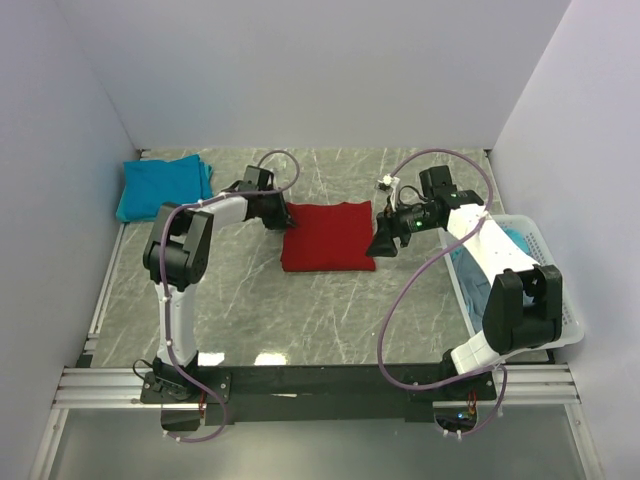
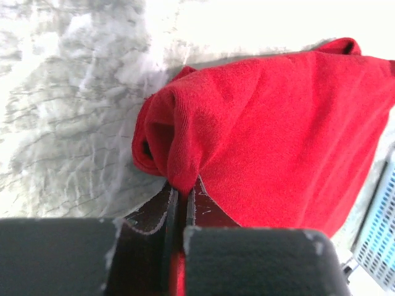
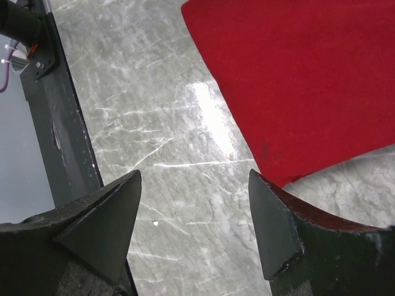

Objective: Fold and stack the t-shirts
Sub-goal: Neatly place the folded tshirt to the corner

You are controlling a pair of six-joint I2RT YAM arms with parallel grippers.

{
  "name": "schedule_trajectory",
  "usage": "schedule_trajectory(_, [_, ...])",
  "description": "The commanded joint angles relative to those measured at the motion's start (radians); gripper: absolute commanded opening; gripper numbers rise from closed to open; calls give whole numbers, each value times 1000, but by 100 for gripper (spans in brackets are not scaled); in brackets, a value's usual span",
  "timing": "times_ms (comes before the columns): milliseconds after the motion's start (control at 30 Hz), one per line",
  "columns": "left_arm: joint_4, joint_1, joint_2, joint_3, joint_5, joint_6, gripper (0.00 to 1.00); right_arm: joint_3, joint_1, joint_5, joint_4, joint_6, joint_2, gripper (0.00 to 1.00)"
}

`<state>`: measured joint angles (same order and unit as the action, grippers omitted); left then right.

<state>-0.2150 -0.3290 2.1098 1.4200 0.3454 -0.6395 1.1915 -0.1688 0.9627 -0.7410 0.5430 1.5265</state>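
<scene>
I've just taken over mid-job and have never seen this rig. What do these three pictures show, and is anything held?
Two robot arms are bolted at the near edge of the table. One picture looks down from above and behind; the other two come from wrist cameras. On the table lie a folded red t-shirt, a teal t-shirt at the far left, and a white basket with bluish cloth on the right. The left gripper is shut on the red t-shirt's edge. The right gripper is open and empty beside it.
</scene>
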Motion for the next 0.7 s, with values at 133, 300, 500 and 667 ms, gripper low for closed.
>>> schedule_trajectory(133, [-101, 33, -86, 23, -162, 164, 0, 42, 26, 39, -40, 31, -16, 76])
schedule_trajectory(300, [-204, 34, -166, 69, -603, 395, 0, 42, 37, 48, -38, 29, -26, 76])
schedule_trajectory(500, [-250, 57, -172, 122, -778, 663, 0, 48, 41, 44, -57, 40, -46, 75])
schedule_trajectory(667, [-236, 102, -198, 137, -774, 802, 0, 28, 41, 2, -23, 26, -103, 75])
